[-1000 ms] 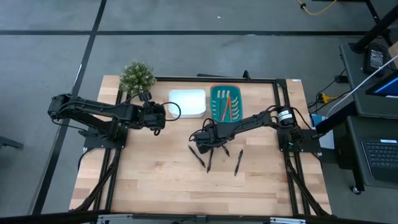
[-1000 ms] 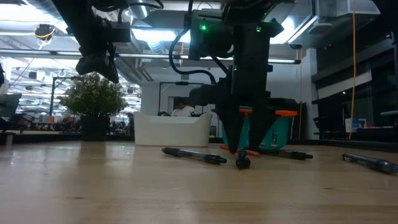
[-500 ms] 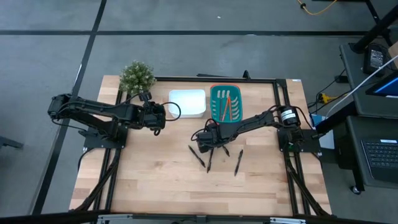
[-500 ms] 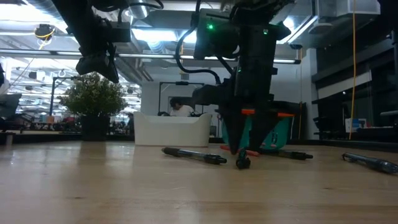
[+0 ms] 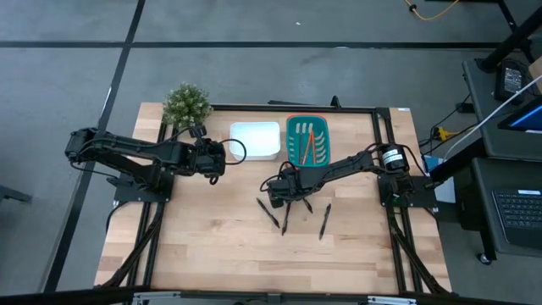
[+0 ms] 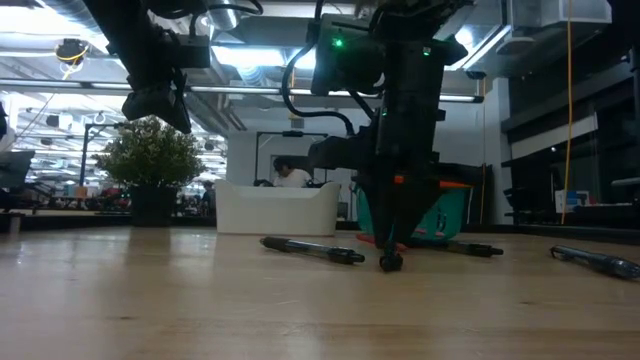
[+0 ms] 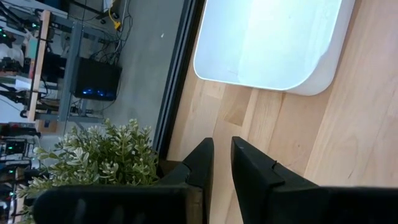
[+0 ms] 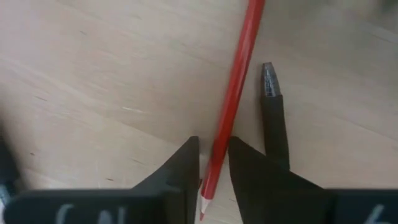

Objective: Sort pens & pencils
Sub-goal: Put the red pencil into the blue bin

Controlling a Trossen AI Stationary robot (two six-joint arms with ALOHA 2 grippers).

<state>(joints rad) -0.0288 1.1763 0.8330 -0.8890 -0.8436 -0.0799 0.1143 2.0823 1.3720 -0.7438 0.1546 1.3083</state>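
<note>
A red pencil point(image 8: 239, 68) lies on the wooden table, and my right gripper point(image 8: 212, 142) is closing on it, pointing down near the table's middle point(image 5: 279, 195). A black pen point(image 8: 272, 112) lies right beside it. More dark pens point(image 5: 268, 212) point(image 5: 285, 219) point(image 5: 324, 220) lie flat just nearer the front edge. Several red and orange pencils lie in the teal tray point(image 5: 307, 125). My left gripper point(image 5: 217, 158) hovers left of the white tray point(image 5: 255, 140), its fingers shut to a slit point(image 7: 221, 155) on nothing. My right gripper has the red pencil's shaft near its sharpened end point(image 8: 219, 134) between its two fingers. The fingers come from above, pointing down, and lie across the pencil. The pencil still lies flat on the table, its point point(image 8: 202, 213) showing past the fingers.
A small potted plant point(image 5: 185, 103) stands at the far left corner. The white tray has nothing in it. A dark frame point(image 5: 385, 161) runs around the table. In the low view a person point(image 6: 293, 176) sits in the room behind the trays.
My right gripper is closing its fingers from a wide V onto the red pencil, which has stayed on the table.
</note>
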